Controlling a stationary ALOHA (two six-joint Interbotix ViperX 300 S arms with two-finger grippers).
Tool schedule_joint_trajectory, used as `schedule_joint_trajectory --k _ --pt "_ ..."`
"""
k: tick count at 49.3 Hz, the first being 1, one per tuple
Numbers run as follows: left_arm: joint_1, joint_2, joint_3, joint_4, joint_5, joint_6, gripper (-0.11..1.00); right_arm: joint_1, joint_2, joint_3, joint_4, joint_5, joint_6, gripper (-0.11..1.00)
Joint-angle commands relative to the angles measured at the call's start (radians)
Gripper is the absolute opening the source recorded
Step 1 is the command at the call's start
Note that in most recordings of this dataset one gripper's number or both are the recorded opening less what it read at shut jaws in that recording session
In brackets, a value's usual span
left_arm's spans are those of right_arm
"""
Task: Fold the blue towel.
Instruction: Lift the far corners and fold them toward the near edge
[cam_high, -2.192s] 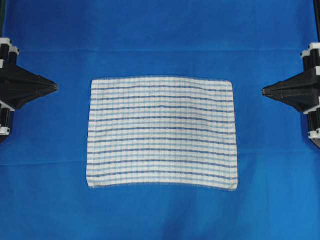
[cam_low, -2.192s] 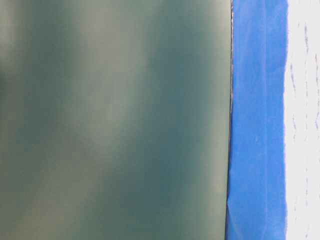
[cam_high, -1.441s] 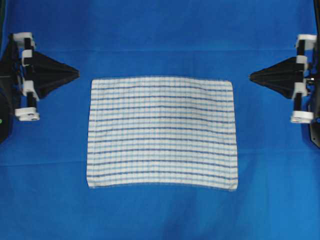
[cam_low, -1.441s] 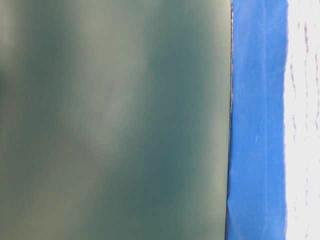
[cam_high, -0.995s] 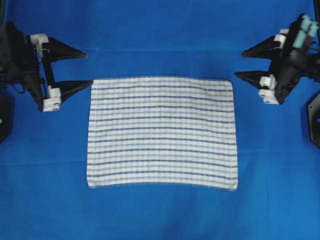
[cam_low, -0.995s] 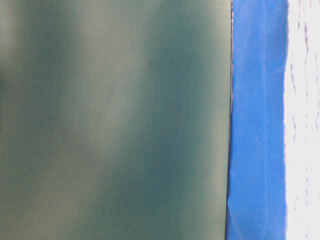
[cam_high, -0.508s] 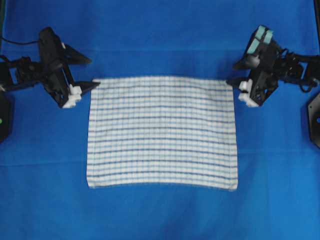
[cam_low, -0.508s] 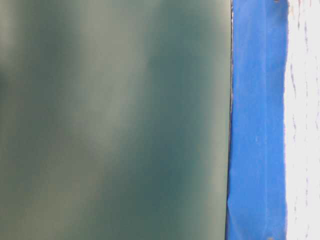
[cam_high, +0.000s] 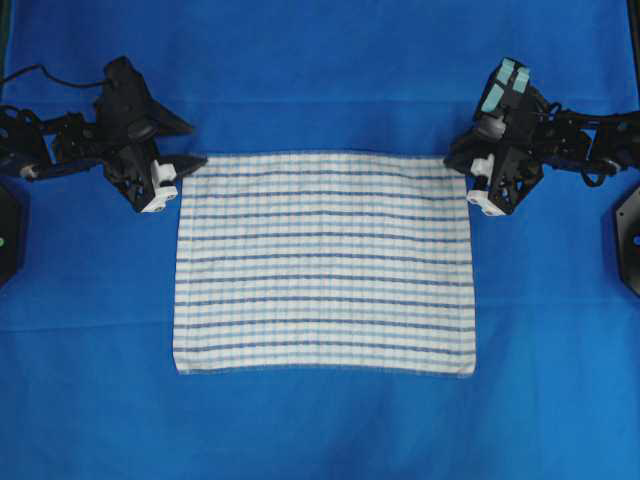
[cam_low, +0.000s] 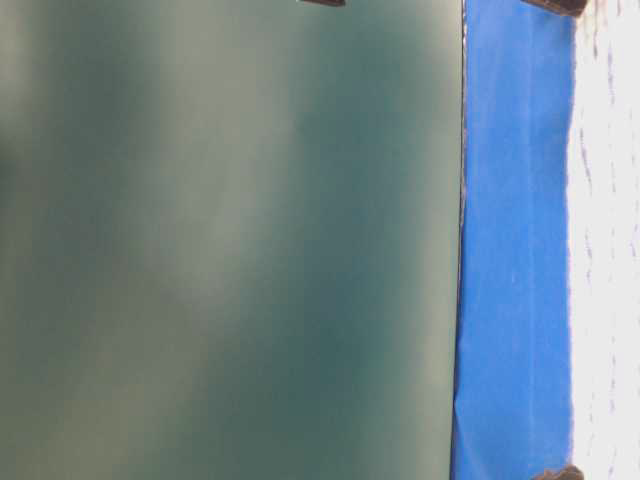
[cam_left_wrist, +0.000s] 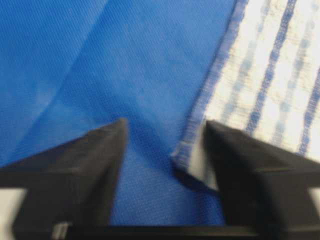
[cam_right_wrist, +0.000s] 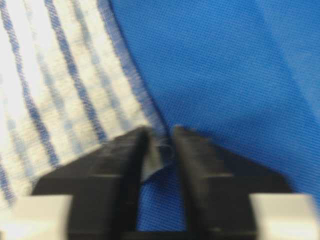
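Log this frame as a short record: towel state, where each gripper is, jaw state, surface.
towel: blue towel flat, unfolded
surface: plain blue cloth under everything
left gripper: at towel's far left corner, jaws apart, corner edge between them
right gripper: at far right corner, jaws nearly together around the corner tip
fold: not yet begun

The table-level view shows the blue towel (cam_low: 608, 240) as white, its right side cut off.
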Motion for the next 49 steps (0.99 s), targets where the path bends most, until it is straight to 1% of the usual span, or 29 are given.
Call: schedule_joint_trajectory --k 1,3,4,8,10,20,30,41,49 --pt "-0.017 -0.002 -0.003 0.000 0.026 0.002 0.40 0.005 -0.008 -0.011 -0.002 0.005 -0.003 0.21" --pt "-0.031 -0.002 -0.003 -0.002 0.032 0.006 0.30 0.006 -0.008 -0.011 -0.002 0.006 -0.005 0.10" --pt "-0.038 -0.002 -0.003 -0.002 0.035 0.009 0.25 0.008 -0.008 -0.011 -0.002 0.006 -0.005 0.06" --pt "-0.051 -0.002 -0.002 -0.002 0.038 0.011 0.07 0.008 -0.008 -0.012 -0.002 0.009 -0.006 0.05" --pt "-0.052 -0.002 0.002 -0.002 0.040 0.011 0.03 0.009 -0.008 -0.012 -0.002 0.008 -0.006 0.05" --pt "-0.054 -0.008 -0.003 -0.002 0.066 0.014 0.03 0.008 -0.023 -0.014 -0.002 0.009 -0.006 0.05" --pt "-0.052 -0.037 -0.026 -0.002 0.094 0.023 0.03 0.005 -0.077 -0.014 -0.002 0.015 -0.008 0.05" --pt "-0.032 -0.127 -0.080 0.002 0.183 0.025 0.03 -0.015 -0.192 -0.021 -0.002 0.101 -0.003 0.05" --pt "-0.014 -0.196 -0.097 0.003 0.265 0.025 0.03 -0.015 -0.267 -0.021 -0.002 0.150 -0.003 0.05"
